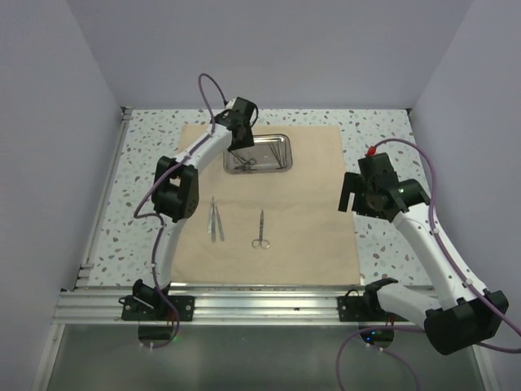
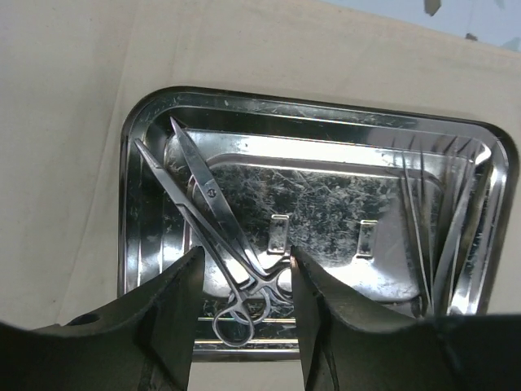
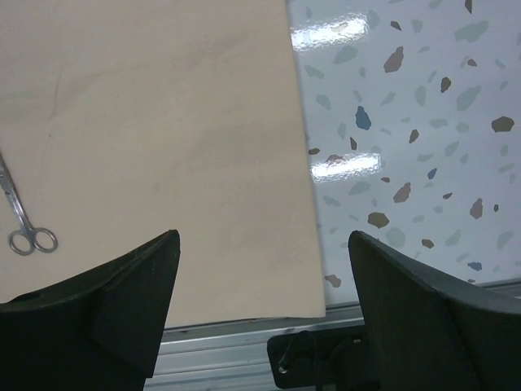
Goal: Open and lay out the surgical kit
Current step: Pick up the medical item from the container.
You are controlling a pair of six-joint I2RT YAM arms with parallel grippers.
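From above, the beige cloth wrap (image 1: 309, 220) is seen spread flat on the speckled table (image 1: 383, 138), with the small shiny steel tray (image 1: 273, 155) on its far side. Silver tweezers (image 1: 216, 221) and ring-handled scissors (image 1: 260, 230) are already laid out nearer. The left arm is stretched forward and its left gripper (image 1: 238, 153) is pointed down into the tray.

At the left wrist, the jaws are parted and nothing is gripped; two crossed ring-handled instruments (image 2: 232, 240) lie just below them. Only one shank should be pinched, so that its neighbour is not dragged along.

At the right wrist, the right gripper (image 3: 260, 269) is spread wide and empty over the cloth's right edge.
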